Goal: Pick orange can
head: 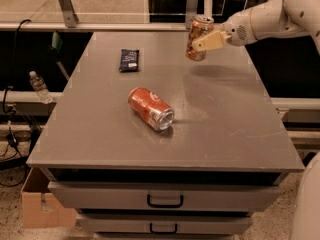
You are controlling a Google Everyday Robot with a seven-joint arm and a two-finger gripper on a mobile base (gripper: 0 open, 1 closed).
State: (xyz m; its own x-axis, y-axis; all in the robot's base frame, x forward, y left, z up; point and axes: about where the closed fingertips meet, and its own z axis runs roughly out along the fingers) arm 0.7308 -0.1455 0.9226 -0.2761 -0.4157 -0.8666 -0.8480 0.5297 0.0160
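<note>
The orange can is brownish-copper with pale markings and a silver top. It hangs upright, slightly tilted, above the far middle of the grey table, clear of the surface. My gripper reaches in from the upper right and is shut on the can, with a tan finger across its front.
A brighter red-orange can lies on its side mid-table. A dark snack packet lies at the far left. Drawers sit under the tabletop. A cardboard box stands on the floor at the left, and a water bottle lies beside the table.
</note>
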